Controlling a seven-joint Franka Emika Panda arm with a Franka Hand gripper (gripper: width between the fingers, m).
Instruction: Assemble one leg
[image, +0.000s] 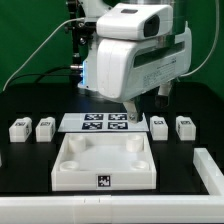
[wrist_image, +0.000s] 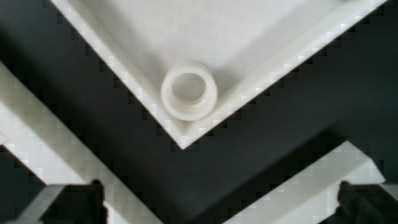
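Note:
Four legs, small white blocks with tags, stand in the exterior view: two at the left (image: 18, 128) (image: 45, 127) and two at the right (image: 160, 126) (image: 185, 126). The large white panel (image: 105, 160) lies in the middle, in front of the marker board (image: 105, 122). My gripper (image: 130, 110) hangs near the panel's front right corner, clear of every leg. In the wrist view the gripper (wrist_image: 217, 208) is open and empty, with its dark fingertips (wrist_image: 71, 205) set wide apart. Beneath it shows a panel corner with a round socket (wrist_image: 189, 88). No leg shows in the wrist view.
A white rail (image: 100, 212) runs along the table's front edge, and a white block (image: 210, 168) sits at the exterior view's right. A green backdrop and cables are behind the arm. The table top is black.

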